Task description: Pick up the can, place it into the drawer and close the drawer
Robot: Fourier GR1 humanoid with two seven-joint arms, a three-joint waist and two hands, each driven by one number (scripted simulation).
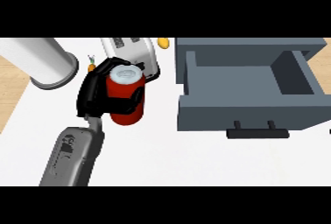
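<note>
The left hand [97,94] is seen wrapped round the red can [125,94], fingers curled across its side, with the grey forearm [72,155] entering from the counter's near edge. The can is held upright, its white top showing, left of the counter's [161,153] middle. Whether it is lifted off the surface cannot be told. The grey drawer [249,94] stands pulled open well apart towards the right edge, its handle [256,132] facing the near edge, nothing visible inside. The right hand is not seen. The grasp is judged done; carrying across, placing and closing are left. A white cylinder [42,61] and a white appliance [132,48] lie along the far edge.
</note>
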